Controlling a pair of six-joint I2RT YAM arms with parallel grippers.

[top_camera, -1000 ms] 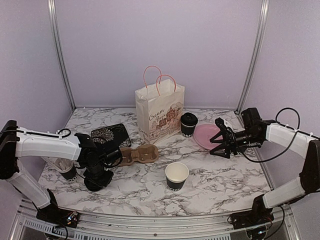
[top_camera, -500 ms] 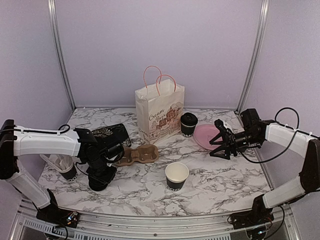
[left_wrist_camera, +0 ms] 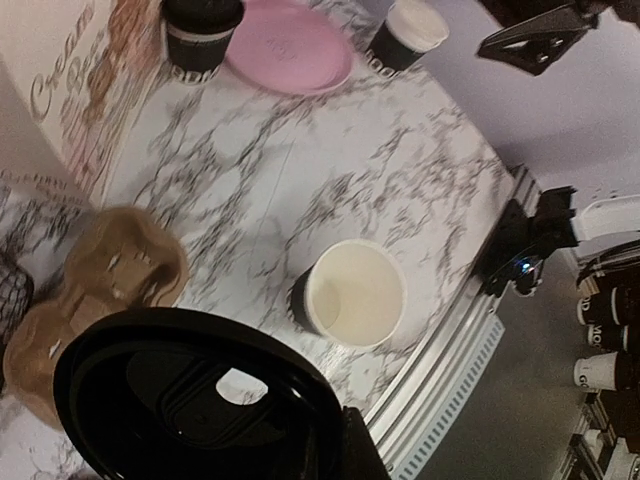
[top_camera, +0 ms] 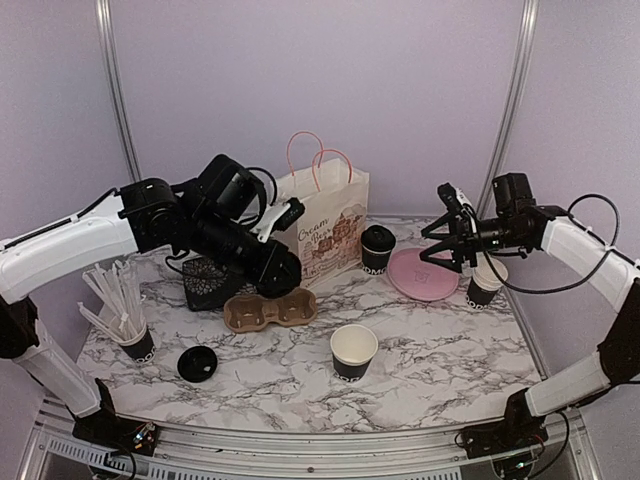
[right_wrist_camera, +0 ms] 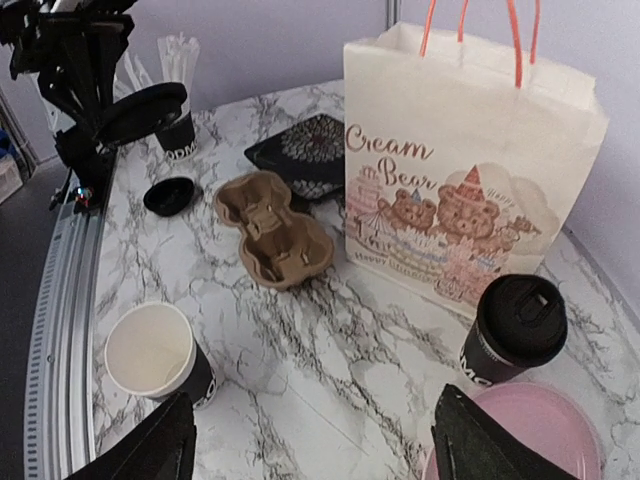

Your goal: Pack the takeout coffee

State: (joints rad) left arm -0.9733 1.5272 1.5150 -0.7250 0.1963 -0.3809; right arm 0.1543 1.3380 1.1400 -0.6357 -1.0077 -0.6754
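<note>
Takeout coffee is spread over the worktop (top_camera: 440, 350), and one piece of it is in hand: the left fingers (left_wrist_camera: 357, 452) are clamped on the edge of a round black plastic lid (left_wrist_camera: 190, 405), held high in front of the paper bag (top_camera: 320, 225). The lid is thin, light and probably slick, so an edge pinch suits it, and its sip hole shows in the left wrist view. Below and beyond it stands an open cup (top_camera: 354, 352) near the front edge, white inside and seemingly empty. Being paper, it is likely light, easy to tip and easy to crush, so it is best gripped gently on the side wall under the rim. A spare lid (top_camera: 197, 364) lies flat to the left, and a brown pulp carrier tray (top_camera: 270, 310) lies between it and the bag. A lidded cup (top_camera: 378, 248) stands beside the bag, and another open cup (top_camera: 485, 282) stands just right of the pink plate (top_camera: 425, 275). The right fingers (right_wrist_camera: 150, 445) hang spread wide and empty above the plate. The bag reads "Cream Bear" in script. The cups' white lettering is only partly legible.
</note>
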